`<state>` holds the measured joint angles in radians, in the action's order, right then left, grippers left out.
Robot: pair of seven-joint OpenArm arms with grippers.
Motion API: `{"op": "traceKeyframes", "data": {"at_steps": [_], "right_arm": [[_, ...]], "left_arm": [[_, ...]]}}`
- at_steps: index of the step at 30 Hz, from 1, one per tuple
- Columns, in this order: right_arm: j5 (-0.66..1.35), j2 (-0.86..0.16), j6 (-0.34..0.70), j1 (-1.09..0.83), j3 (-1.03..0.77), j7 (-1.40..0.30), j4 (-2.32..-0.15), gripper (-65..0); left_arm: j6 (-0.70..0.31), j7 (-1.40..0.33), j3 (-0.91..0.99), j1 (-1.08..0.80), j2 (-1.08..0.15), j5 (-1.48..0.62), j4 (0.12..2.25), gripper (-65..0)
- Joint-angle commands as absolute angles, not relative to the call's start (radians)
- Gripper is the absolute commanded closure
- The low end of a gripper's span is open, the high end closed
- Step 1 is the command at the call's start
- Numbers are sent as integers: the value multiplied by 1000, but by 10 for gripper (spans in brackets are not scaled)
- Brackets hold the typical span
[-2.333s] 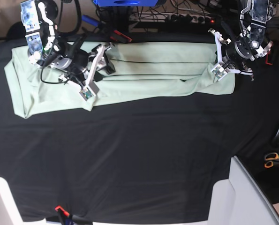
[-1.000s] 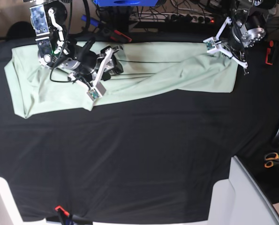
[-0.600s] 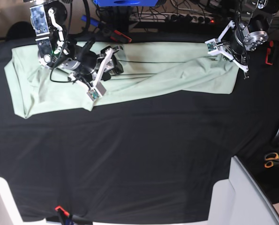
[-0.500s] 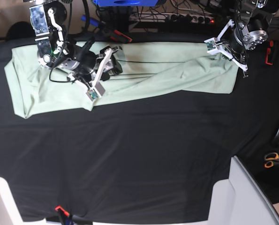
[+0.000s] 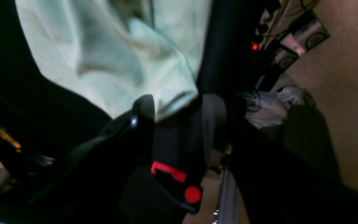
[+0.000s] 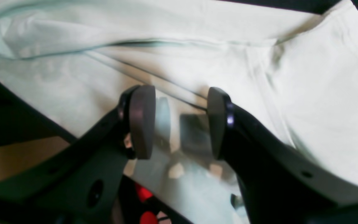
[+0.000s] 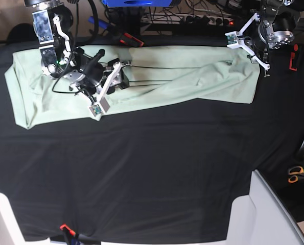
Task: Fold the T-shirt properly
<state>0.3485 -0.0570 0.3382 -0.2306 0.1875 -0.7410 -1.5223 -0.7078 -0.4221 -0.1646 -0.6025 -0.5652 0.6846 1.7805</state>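
The T-shirt (image 7: 182,76) is pale mint green and lies as a long folded strip along the far side of the black cloth. My left gripper (image 7: 248,51) hovers over the strip's right end. In the left wrist view the left gripper (image 5: 177,109) is open, and the T-shirt (image 5: 110,56) has a loose corner lying just past its fingertips. My right gripper (image 7: 107,88) is over the left part of the strip. In the right wrist view the right gripper (image 6: 179,121) is open just above the T-shirt (image 6: 259,62), with nothing between its pads.
A black cloth (image 7: 152,163) covers the table. Orange-handled scissors (image 7: 296,174) lie at the right edge. A white block (image 7: 254,214) stands at the front right. Red clamps (image 7: 132,40) and a power strip (image 7: 203,20) with cables line the back.
My left gripper has opened, let go of the shirt's right end and drawn back toward the far edge. My right gripper has shifted slightly left and nearer, still open.
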Motion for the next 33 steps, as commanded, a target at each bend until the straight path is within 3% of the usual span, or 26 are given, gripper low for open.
{"op": "traceKeyframes", "data": {"at_steps": [1, 7, 9, 11, 12, 16, 21, 27, 33], "right_arm": [[361, -56, 341, -220, 188, -727, -1520, -267], [361, -44, 341, -202, 182, -725, -1471, -266], [361, -45, 341, -206, 182, -725, -1475, -266], [361, -47, 343, -208, 180, -725, -1478, -266], [361, -48, 344, -208, 180, -723, -1480, -264], [358, -64, 344, -249, 183, -647, -1529, -264], [355, -71, 344, -292, 182, -605, -1621, -264], [355, -157, 331, -366, 170, -469, -1696, -264], [354, -170, 294, -427, 76, -383, -1719, -264]], "left_arm": [[-698, -420, -162, -611, -585, 688, 1816, -257], [-698, -418, -159, -607, -585, 535, 1936, -237], [-698, -418, -151, -587, -576, 475, 1963, -156], [-698, -427, -148, -538, -532, 435, 1962, -24], [-698, -429, -143, -516, -506, 426, 1949, 0], [-698, -423, -45, -464, -363, 375, 1894, 0], [-698, -426, 151, -401, -216, 134, 1807, 0], [-698, -420, 272, -387, -199, -51, 1656, 0], [-698, -420, 544, -390, -199, -335, 1606, -12]]}}
